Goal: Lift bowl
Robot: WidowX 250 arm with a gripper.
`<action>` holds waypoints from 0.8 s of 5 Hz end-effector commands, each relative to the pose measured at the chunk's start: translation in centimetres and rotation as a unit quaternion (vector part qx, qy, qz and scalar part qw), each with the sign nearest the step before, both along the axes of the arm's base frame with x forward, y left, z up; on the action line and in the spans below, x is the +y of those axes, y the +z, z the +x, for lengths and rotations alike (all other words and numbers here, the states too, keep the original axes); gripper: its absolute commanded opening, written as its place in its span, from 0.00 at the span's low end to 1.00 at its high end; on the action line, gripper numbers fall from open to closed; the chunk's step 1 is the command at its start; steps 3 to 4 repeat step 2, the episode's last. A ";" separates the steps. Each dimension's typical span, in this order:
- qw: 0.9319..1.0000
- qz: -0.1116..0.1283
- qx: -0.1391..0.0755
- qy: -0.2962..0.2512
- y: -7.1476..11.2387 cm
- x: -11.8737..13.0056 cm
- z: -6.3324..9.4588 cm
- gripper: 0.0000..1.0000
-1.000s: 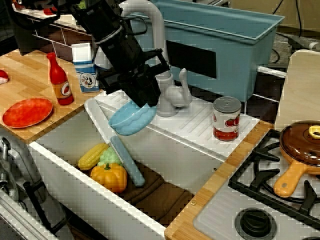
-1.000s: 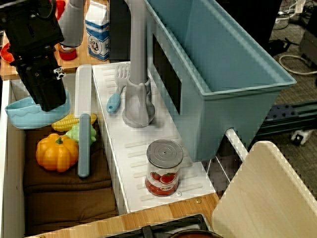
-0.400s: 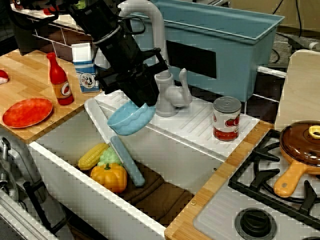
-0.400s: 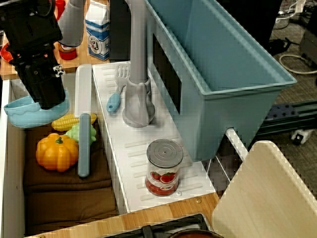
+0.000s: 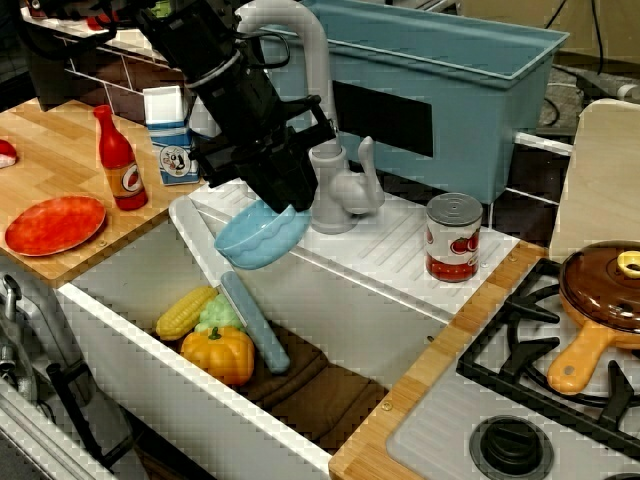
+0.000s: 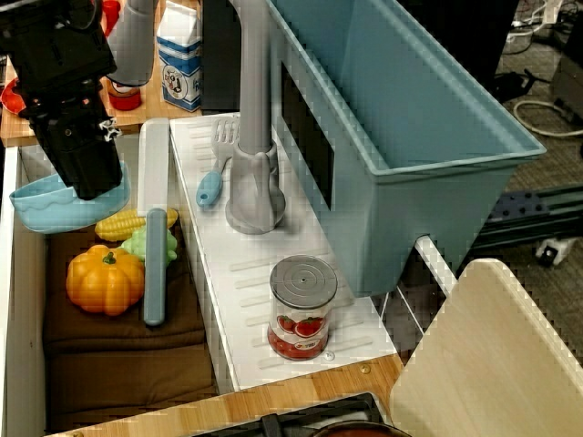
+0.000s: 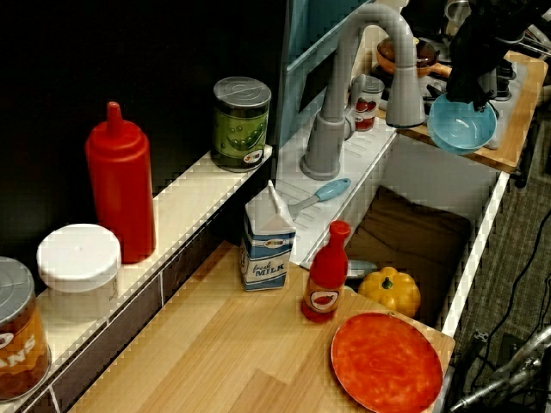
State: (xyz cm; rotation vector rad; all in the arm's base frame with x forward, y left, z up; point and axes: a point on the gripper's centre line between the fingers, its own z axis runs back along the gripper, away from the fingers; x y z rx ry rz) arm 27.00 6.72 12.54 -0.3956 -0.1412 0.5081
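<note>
The gripper (image 5: 283, 203) fingertips are hidden behind the bowl (image 5: 262, 237) rim at centre left. The pan (image 5: 601, 290) is cut off at the right edge. The orange can (image 7: 15, 340) is cut off at lower left.

A play kitchen set up for a robot.
It has a wooden counter (image 5: 60, 160), a white sink (image 5: 150, 275) with a grey tap (image 5: 335, 190), and a black stove (image 5: 560, 390). Toy food lies around: an orange plastic pumpkin (image 5: 220, 355), a yellow corn cob (image 5: 185, 312), a small milk carton (image 7: 267, 241).
</note>
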 end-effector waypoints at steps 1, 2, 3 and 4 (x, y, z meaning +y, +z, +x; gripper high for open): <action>1.000 0.008 -0.022 0.002 1.4 0.9 -0.1 0.00; 1.000 0.007 -0.023 0.003 1.6 1.1 -0.1 0.00; 1.000 0.007 -0.023 0.003 1.6 1.1 -0.1 0.00; 1.000 0.007 -0.023 0.003 1.6 1.1 -0.1 0.00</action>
